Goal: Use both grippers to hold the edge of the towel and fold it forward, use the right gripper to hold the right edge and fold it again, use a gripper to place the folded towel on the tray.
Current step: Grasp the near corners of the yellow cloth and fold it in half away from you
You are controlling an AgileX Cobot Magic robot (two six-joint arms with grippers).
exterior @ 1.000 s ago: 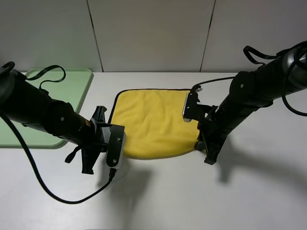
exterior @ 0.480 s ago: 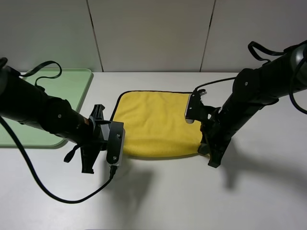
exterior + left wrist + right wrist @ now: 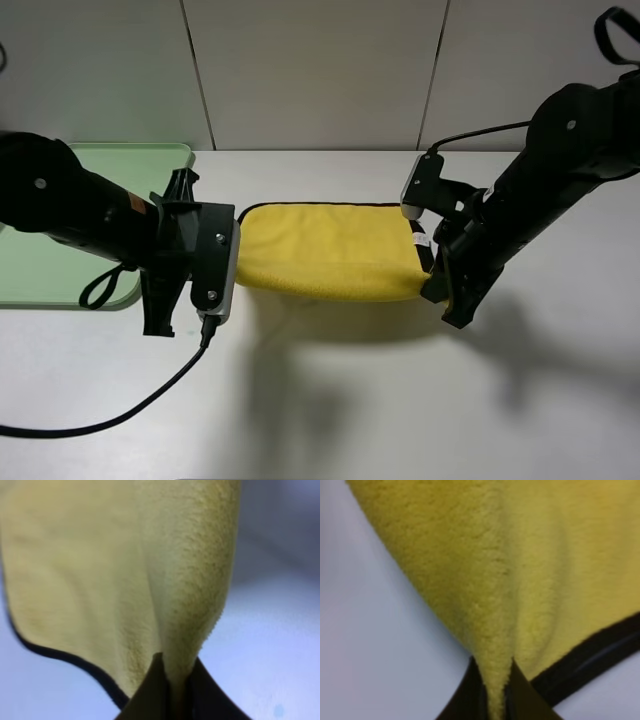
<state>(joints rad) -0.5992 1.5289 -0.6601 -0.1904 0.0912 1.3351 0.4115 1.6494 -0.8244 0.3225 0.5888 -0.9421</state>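
First fold, mid-lift. The yellow towel [image 3: 330, 250] sits at the centre of the white table [image 3: 400, 400]. Its near edge is raised clear of the surface and strung between the two arms, while its far edge, at twelve o'clock, rests on the table with the black trim showing. The left gripper [image 3: 174, 672] is clamped tight on the corner at about eight o'clock of the cloth, and the right gripper [image 3: 493, 680] is clamped on the corner at about four o'clock. In each wrist view the pile is pinched into a narrow ridge between the closed jaws. The green tray [image 3: 150, 160] lies at about ten o'clock of the towel, just apart from it and bare where visible. The step in hand appears to be the forward fold, judged to be in its early part. To do it well, both corners should travel toward twelve o'clock at the same height and pace, so that the lifted edge stays level and lightly taut. Uneven travel would likely skew the fold or let the middle sag and crease. The raised edge should come down along the far trim, corner over corner, and the jaws should part only once the cloth rests there.
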